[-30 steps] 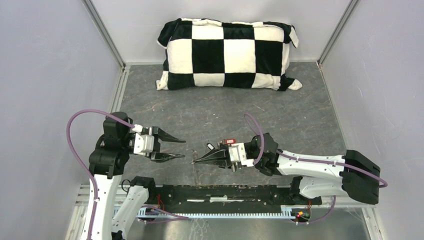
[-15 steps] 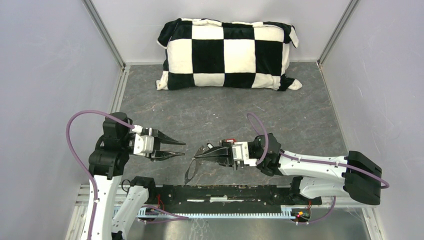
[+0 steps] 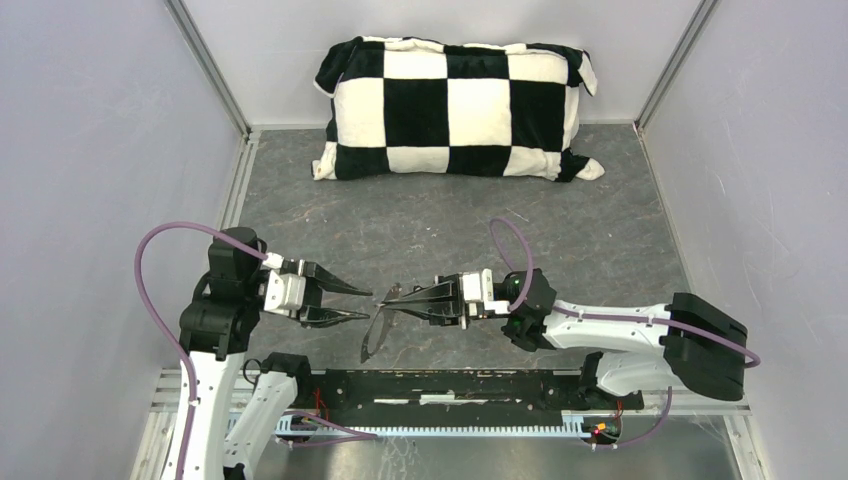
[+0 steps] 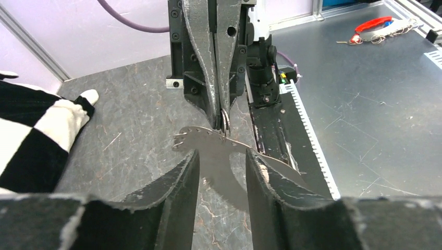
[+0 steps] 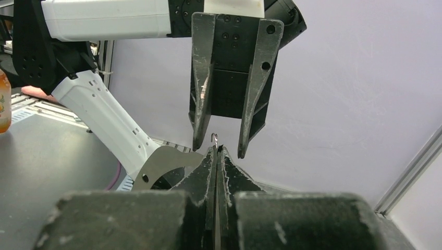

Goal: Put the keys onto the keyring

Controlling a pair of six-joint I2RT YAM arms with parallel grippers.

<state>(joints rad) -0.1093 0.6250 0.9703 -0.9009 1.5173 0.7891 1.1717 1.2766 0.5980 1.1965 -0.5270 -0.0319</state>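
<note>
My right gripper (image 3: 384, 299) is shut on a small wire loop (image 5: 214, 137) that sticks out just past its tips. From that loop hangs the keyring (image 3: 372, 338), which looks like a flat grey curved metal piece with small holes and a few prongs at one end (image 4: 179, 139). It hangs above the grey table. My left gripper (image 3: 368, 302) faces the right one tip to tip and is open. Its fingers (image 4: 188, 172) stop just short of the hanging piece without touching it. The right wrist view shows the left fingers (image 5: 200, 125) flanking the wire loop. The keys are out of view.
A black-and-white checkered pillow (image 3: 455, 105) lies against the back wall. Grey walls close in both sides. A black rail (image 3: 450, 385) runs along the near edge between the arm bases. A red-tagged bundle with wire rings (image 4: 372, 24) lies on the steel bench beyond the rail.
The right gripper has moved slightly away from the near edge, bringing the keyring up to the left gripper's tips. The left jaws have narrowed a little but stay open.
</note>
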